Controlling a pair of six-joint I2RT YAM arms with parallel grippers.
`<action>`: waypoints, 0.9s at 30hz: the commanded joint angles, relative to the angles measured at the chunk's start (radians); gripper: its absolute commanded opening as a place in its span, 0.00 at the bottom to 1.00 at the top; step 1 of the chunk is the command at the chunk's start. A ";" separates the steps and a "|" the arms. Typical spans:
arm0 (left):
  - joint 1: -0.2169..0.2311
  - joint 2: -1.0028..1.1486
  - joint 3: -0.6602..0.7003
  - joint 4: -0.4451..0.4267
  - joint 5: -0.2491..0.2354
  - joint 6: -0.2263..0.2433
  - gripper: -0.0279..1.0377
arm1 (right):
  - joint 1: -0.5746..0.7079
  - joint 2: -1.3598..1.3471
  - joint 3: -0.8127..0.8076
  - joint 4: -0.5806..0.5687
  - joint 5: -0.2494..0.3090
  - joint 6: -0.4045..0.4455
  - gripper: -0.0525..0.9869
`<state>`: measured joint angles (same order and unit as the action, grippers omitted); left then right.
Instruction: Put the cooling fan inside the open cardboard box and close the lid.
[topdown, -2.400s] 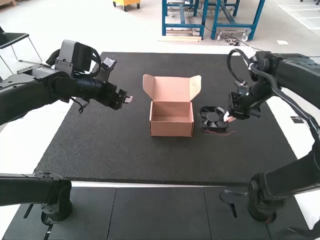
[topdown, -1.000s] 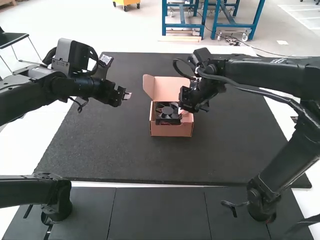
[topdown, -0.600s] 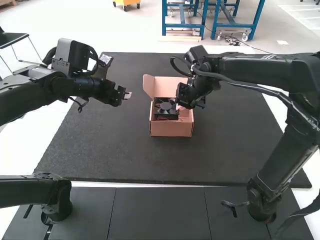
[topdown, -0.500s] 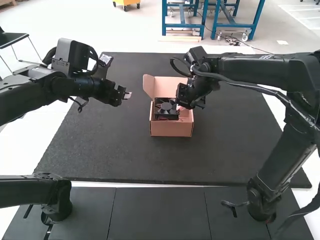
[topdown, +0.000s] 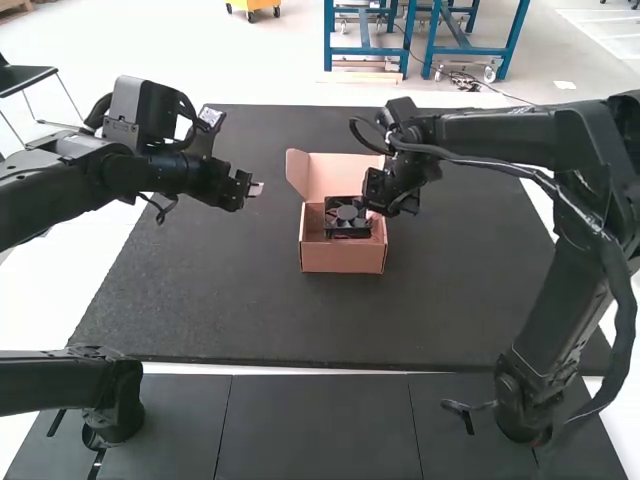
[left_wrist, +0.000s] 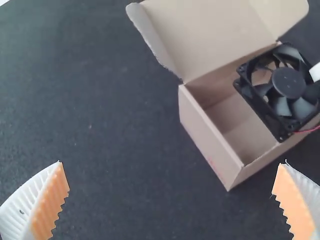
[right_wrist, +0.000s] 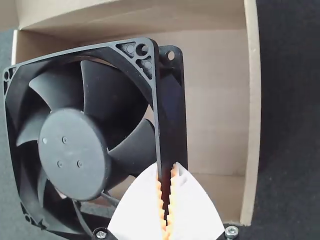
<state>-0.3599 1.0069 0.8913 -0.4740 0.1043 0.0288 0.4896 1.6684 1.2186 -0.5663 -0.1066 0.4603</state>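
Cooling fan (topdown: 349, 218) is held tilted over the open mouth of the cardboard box (topdown: 343, 255), toward its right-hand wall. 1 edge of its frame is pinched between the white ribbed fingers of the right gripper (right_wrist: 167, 175), which are closed narrowly on it. Whether the fan's lower edge has been seated on the box floor cannot quite be made out; it appears to be only partly inside. The lid (topdown: 340, 178) is stood upright at the box's far side, with its 2 side tabs spread. The box is set near the middle of the black mat (topdown: 200, 290). The left gripper (topdown: 250, 192) is held above the mat toward its left edge, well apart from the box, with its 2 orange-padded fingers spread wide and nothing between them. Judged from this, the carrying step is nearly done. The fan is yet to be released flat in the box, and the lid is yet to be folded down and closed.
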 joint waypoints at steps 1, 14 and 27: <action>0.009 -0.028 0.006 0.009 -0.002 -0.009 0.93 | -0.008 0.002 0.042 0.013 0.002 -0.023 0.03; 0.009 -0.030 0.009 0.009 -0.002 -0.026 0.93 | -0.011 0.057 0.055 0.037 0.002 -0.045 0.03; 0.009 -0.030 0.012 0.011 -0.002 -0.026 0.93 | -0.014 0.096 0.070 0.049 -0.008 -0.051 0.03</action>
<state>-0.3603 1.0069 0.8917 -0.4736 0.1043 0.0120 0.4885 1.7706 1.2499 -0.5247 -0.1059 0.4179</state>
